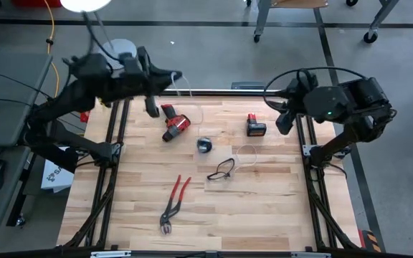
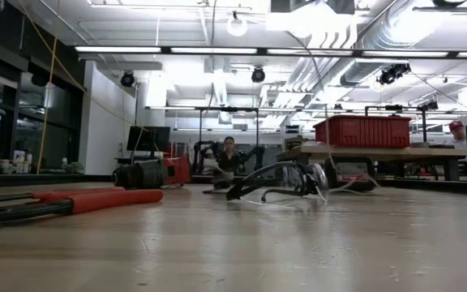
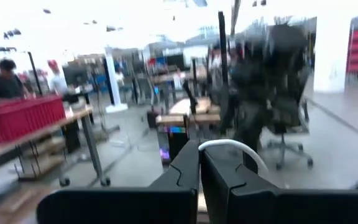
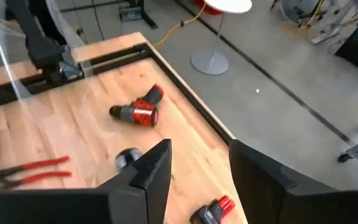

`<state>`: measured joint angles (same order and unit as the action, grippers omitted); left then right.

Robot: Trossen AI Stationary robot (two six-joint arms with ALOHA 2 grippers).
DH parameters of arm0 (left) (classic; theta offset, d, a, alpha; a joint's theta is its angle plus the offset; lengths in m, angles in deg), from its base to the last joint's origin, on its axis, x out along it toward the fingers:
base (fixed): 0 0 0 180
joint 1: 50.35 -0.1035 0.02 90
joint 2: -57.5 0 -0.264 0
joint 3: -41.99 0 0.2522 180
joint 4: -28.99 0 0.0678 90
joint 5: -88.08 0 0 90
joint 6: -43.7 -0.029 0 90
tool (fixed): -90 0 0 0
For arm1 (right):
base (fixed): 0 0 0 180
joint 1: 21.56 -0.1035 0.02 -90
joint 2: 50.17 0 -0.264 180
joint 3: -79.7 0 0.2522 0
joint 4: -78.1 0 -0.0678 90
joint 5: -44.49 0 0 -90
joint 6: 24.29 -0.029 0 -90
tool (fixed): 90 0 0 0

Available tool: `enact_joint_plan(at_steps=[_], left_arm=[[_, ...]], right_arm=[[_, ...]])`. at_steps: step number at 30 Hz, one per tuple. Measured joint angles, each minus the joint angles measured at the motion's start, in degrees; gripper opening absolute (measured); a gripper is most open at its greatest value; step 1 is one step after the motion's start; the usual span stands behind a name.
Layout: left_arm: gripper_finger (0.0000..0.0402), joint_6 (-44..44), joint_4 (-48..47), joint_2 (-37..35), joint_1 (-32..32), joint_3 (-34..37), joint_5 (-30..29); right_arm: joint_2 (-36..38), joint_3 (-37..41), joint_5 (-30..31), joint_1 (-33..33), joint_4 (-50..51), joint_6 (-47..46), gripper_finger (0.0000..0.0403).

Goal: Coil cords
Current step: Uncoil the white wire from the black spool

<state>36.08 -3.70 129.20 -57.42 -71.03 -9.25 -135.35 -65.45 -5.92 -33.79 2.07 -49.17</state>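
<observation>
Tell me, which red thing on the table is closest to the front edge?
The red-handled pliers. They lie nearest the front edge, well forward of the red drill and the small red battery pack, which both sit toward the back.

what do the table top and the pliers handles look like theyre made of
Table top: probably wood, butcher-block style, judging by the pale planks with visible seams and grain and a matte finish. Pliers handles: likely a rubber or plastic coating over metal, going by the smooth red sleeves; the jaws look like dark bare steel.

White cord (image 1: pixel 192 100) — red-handled pliers (image 1: pixel 174 203)
</observation>
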Motion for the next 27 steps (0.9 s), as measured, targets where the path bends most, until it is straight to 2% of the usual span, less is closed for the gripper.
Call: enact_joint_plan(at_steps=[8,13,19,27], left_arm=[[0.0,4.6,0.6,2.5,2.4,-13.8,1.4],[0.0,8.9,2.8,4.7,4.4,-23.0,4.4],[0.0,15.9,2.6,7.0,5.8,-30.3,7.1],[0.0,31.6,6.6,9.2,5.7,-34.0,13.8]], right_arm=[[-4.0,0.0,-3.7,2.6,-0.2,0.5,0.0154],[-7.8,0.0,-6.5,6.2,-0.7,0.2,0.0154],[-14.0,0.0,-14.9,9.8,-4.6,7.1,0.0154],[-24.0,0.1,-32.4,14.0,-16.6,20.7,0.0154]])
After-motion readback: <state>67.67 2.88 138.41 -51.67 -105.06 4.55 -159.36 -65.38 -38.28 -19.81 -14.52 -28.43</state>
